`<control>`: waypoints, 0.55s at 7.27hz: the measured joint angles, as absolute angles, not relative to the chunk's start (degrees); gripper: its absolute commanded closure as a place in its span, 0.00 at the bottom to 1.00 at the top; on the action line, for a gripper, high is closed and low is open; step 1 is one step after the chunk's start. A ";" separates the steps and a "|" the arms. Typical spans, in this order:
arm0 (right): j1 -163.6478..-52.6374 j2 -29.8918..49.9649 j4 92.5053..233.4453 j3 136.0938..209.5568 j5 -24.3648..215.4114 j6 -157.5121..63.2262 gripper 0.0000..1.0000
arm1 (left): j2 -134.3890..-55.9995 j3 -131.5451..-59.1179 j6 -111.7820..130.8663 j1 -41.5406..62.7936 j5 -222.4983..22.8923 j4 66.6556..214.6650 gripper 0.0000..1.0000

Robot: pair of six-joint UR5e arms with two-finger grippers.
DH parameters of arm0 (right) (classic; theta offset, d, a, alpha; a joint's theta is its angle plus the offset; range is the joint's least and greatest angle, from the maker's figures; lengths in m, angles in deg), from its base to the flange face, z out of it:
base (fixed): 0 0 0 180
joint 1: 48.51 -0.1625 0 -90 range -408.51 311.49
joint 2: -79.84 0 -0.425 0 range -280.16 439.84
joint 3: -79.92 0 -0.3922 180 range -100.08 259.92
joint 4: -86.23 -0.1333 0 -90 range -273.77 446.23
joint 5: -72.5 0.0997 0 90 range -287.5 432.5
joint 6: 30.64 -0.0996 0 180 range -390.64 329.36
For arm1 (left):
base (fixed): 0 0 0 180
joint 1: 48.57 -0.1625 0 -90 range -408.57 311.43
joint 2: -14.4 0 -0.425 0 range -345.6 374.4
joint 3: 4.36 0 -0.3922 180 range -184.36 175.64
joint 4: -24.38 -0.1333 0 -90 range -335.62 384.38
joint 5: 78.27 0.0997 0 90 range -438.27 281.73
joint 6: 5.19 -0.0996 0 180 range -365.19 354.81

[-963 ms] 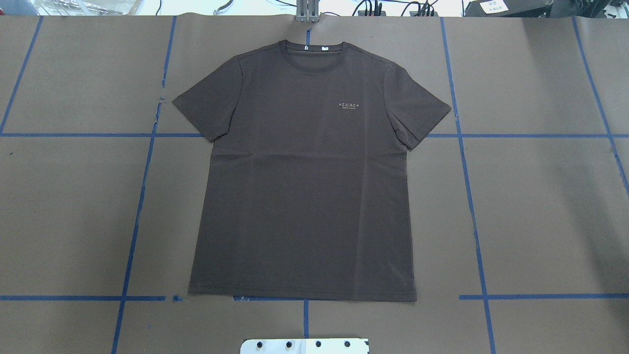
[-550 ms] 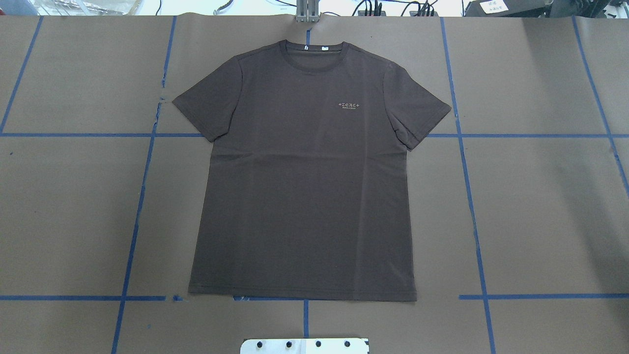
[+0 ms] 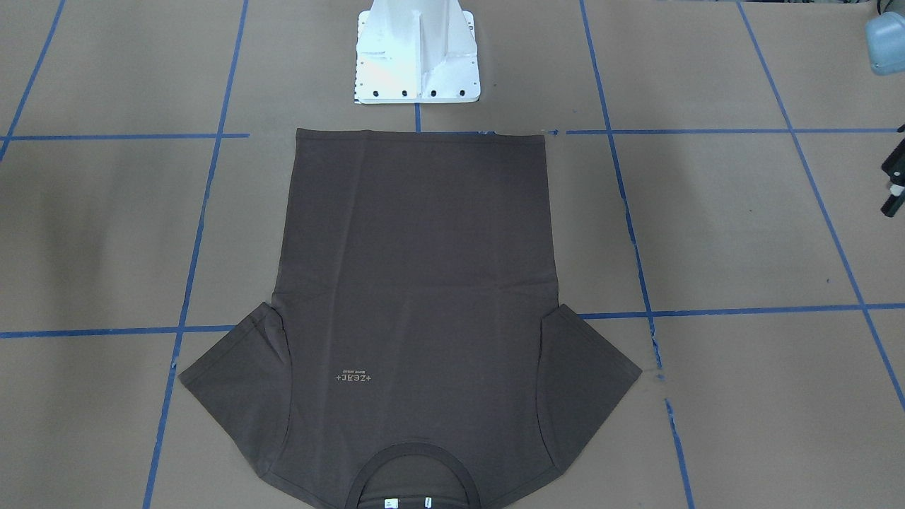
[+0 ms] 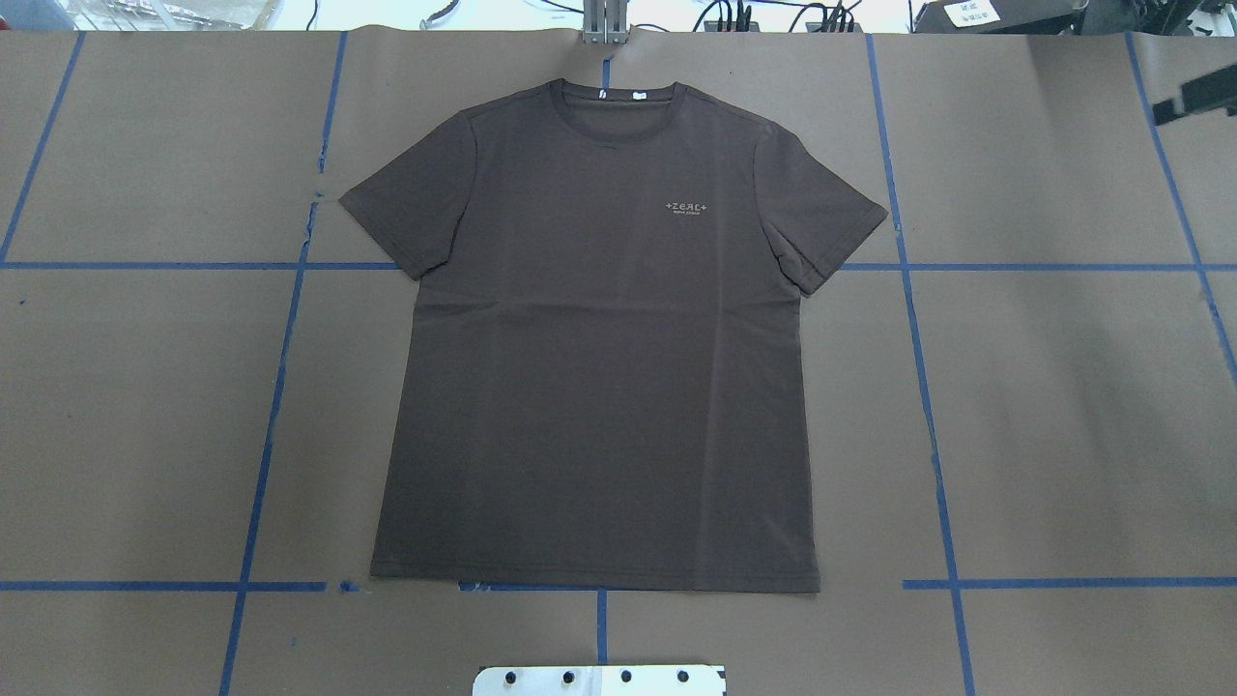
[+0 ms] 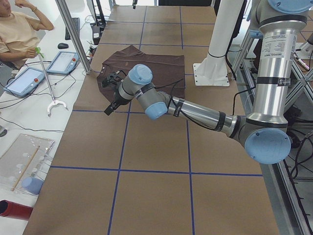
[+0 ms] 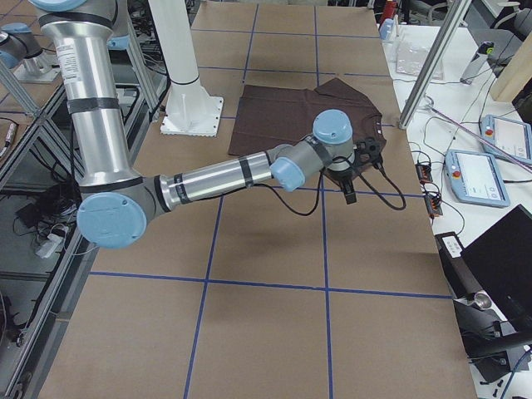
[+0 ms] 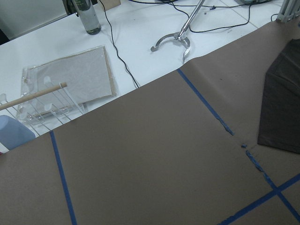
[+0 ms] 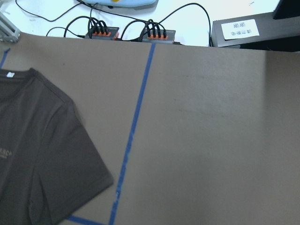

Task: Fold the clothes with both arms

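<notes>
The T-shirt (image 4: 599, 367) lies flat, face up, in the middle of the desk (image 4: 1063, 416), collar toward the far edge. Being light and limp, it likely needs pinching at matching hem corners or shoulders. Since a second ago it has not moved, but the right claw (image 4: 1193, 95) now shows near the far right corner; both it and the left claw (image 5: 110, 106) are spread wide open.

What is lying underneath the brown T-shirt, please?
The T-shirt lies flat on brown paper; blue tape lines run in beneath its sleeves and hem. Whatever else lies beneath is covered.
</notes>
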State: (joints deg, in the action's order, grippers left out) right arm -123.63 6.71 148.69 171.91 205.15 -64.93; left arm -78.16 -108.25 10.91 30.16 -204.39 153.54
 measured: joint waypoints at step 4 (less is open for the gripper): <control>-105.05 12.91 134.14 162.63 181.57 -87.07 0.26 | -78.15 -108.04 12.97 28.24 -204.21 155.38 0.00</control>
